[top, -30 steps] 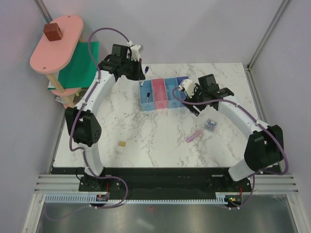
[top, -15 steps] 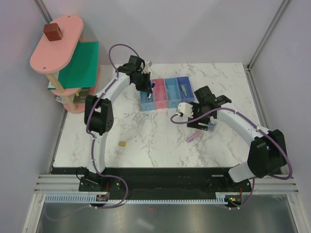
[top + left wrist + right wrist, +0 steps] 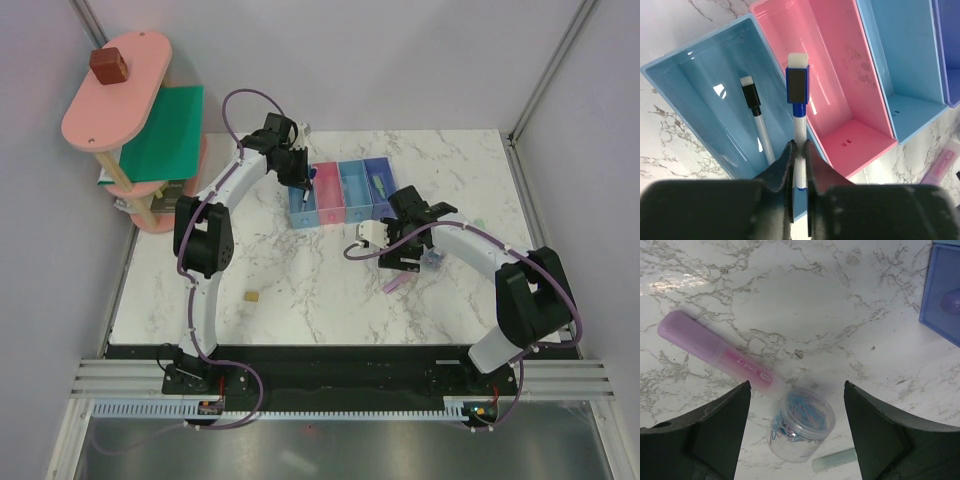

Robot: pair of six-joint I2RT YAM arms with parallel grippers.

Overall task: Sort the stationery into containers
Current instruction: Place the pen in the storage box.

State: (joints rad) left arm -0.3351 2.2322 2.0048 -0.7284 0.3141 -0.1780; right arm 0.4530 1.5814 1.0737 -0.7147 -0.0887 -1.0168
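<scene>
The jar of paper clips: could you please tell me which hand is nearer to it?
Right. The right hand is just above the jar; the left hand is over the blue bin.

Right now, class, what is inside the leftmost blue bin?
One white marker with a black cap lies inside the blue bin; its lower end is hidden behind the left gripper.

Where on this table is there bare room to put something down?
The widest bare marble lies in front of the bins, between the tan block and the pink bar. The far right corner beside the bins looks free too. Crowded: under the right claw, where bar and clip jar lie together.
</scene>
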